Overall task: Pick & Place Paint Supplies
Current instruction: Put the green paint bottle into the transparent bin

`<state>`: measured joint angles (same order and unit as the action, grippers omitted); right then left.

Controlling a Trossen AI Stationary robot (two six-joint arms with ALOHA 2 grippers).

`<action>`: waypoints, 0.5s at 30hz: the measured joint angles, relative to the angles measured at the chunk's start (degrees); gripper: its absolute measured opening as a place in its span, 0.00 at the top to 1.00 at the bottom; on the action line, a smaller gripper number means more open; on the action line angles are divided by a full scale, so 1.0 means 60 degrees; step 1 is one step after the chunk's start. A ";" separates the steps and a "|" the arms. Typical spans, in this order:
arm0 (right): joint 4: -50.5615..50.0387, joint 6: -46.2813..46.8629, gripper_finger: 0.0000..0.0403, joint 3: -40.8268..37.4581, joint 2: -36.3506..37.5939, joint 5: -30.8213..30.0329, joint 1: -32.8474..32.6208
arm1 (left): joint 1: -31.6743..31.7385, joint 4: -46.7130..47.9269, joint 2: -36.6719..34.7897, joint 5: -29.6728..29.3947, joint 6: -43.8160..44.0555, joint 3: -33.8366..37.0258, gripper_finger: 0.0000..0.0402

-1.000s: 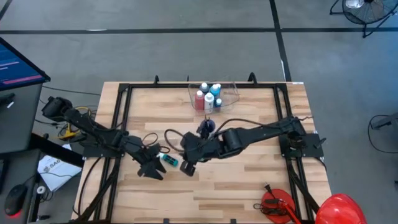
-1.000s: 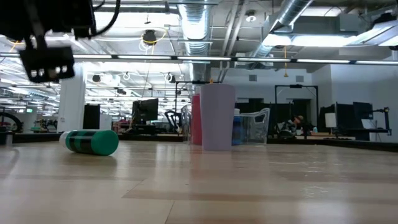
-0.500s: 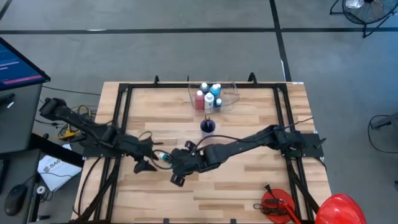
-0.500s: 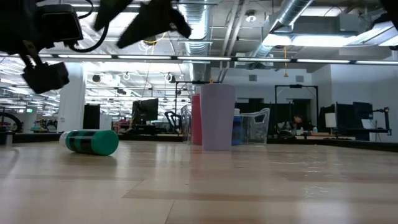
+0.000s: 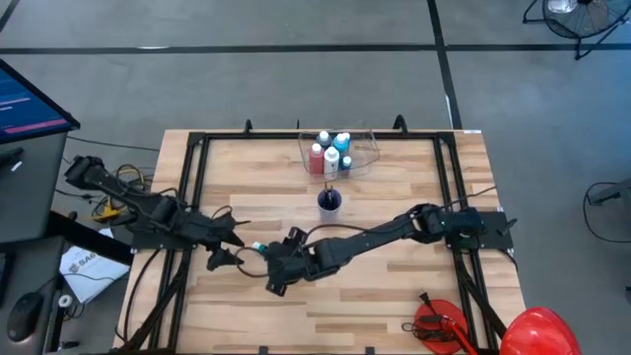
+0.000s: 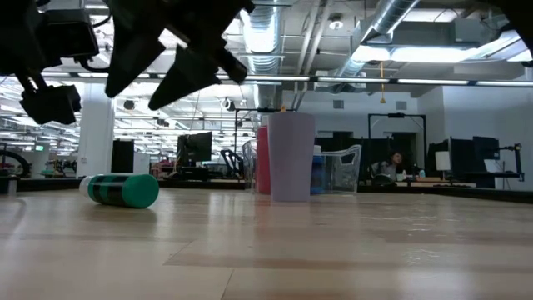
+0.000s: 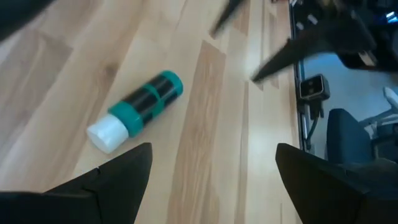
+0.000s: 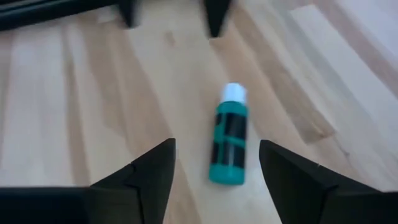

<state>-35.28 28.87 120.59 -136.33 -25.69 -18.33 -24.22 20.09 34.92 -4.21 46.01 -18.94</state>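
Observation:
A teal paint bottle (image 5: 258,248) with a black band and a white cap (image 8: 234,92) lies on its side on the wooden table, touched by neither gripper. My right gripper (image 8: 217,169) hangs open above the table just to the bottle's right, slanting down at it, with the bottle ahead between its fingers; it also shows at the top of the low view (image 6: 166,62). My left gripper (image 7: 211,171) stands open on the bottle's left side (image 5: 225,247), apart from it. The bottle (image 7: 137,109) shows whole in the left wrist view and in the low view (image 6: 123,190).
At the far middle of the table a clear tub (image 5: 363,150) holds several small paint bottles. A small blue-purple cup (image 5: 329,201) stands in front of it, also in the low view (image 6: 291,157). Red objects (image 5: 439,325) lie at the near right corner.
My right gripper has come down and gone toward the table's left edge, and now hangs close by the teal bottle. My left gripper has drawn back toward the table's left edge, away from the bottle. The bottle has stayed where it lay.

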 joint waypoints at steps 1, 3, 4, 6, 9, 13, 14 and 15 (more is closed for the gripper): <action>0.0006 0.0174 0.44 -0.0001 0.0000 -0.0081 0.0055 | -0.0075 0.0054 -0.0011 -0.0008 0.0050 0.0000 0.17; 0.0017 0.0482 0.44 -0.0002 -0.0004 -0.0099 0.0180 | -0.0234 0.0061 -0.0011 -0.0149 0.0154 0.0003 0.17; 0.0026 0.0655 0.43 -0.0002 -0.0004 -0.0080 0.0241 | -0.0320 0.0067 -0.0011 -0.0299 0.0210 0.0004 0.17; 0.0098 0.0912 0.43 0.0018 -0.0111 0.0102 0.0359 | -0.0495 0.0081 -0.0011 -0.0714 0.0368 0.0004 0.17; 0.0061 0.1021 0.43 -0.0037 -0.0355 0.0818 0.0467 | -0.0751 0.0085 -0.0011 -0.1263 0.0453 0.0004 0.17; 0.0203 0.1038 0.43 0.0004 -0.0653 0.1308 0.0410 | -0.0933 0.0085 -0.0011 -0.1497 0.0571 0.0004 0.17; 0.0136 0.1055 0.43 -0.0006 -0.0695 0.1305 0.0374 | -0.0964 0.0085 -0.0011 -0.1512 0.0614 0.0004 0.17; 0.0262 0.1059 0.43 -0.0002 -0.0773 0.1289 0.0346 | -0.1002 0.0085 -0.0011 -0.1526 0.0637 0.0003 0.17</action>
<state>-33.71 35.23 120.57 -140.97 -17.95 -16.26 -30.23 20.60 34.85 -13.37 49.83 -18.92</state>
